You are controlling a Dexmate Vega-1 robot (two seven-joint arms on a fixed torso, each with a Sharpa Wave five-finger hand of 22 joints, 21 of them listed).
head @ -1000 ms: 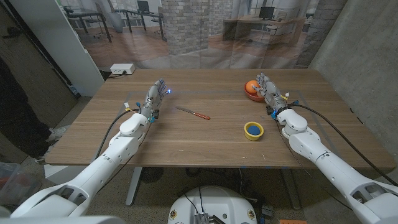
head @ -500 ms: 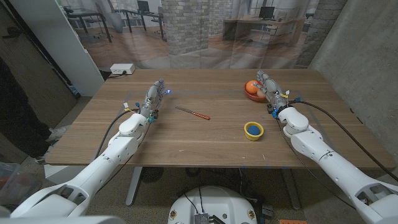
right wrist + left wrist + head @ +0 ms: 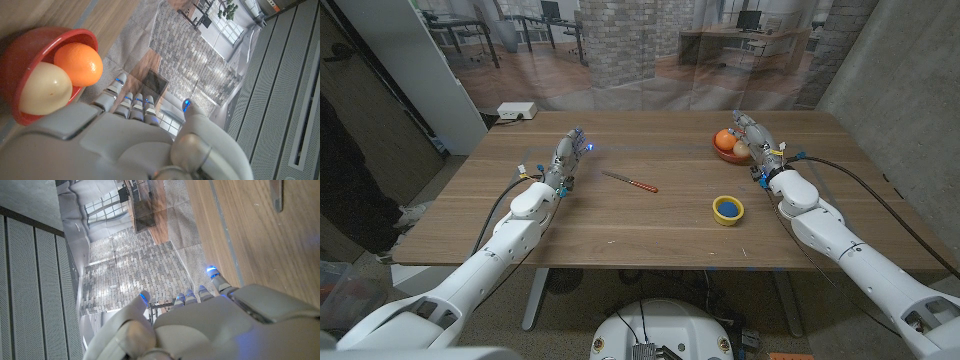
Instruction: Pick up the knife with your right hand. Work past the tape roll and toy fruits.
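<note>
Fingers (image 3: pixel 131 105) of right hand (image 3: pixel 753 142) extended, empty.

Knife (image 3: pixel 630 182) lies mid-table; tape roll (image 3: pixel 727 209) to its right; bowl (image 3: pixel 728 151) holding toy fruits (image 3: pixel 724 138) behind the roll.

The knife (image 3: pixel 630 181) is slim, with a silvery blade and a reddish-brown handle. It lies flat on the wooden table (image 3: pixel 620 225), near the middle, set on a slant: blade toward the far left, handle toward the near right. Nothing touches it. The left wrist view catches its blade tip (image 3: pixel 276 195) at the picture's edge.

The tape roll (image 3: pixel 727 209) is a yellow ring with a blue inside, lying flat to the right of the knife and well apart from it.

The toy fruits, an orange (image 3: pixel 723 138) and a pale, egg-shaped piece (image 3: pixel 42 86), sit together in a red bowl (image 3: pixel 30 42) at the far right.
</note>
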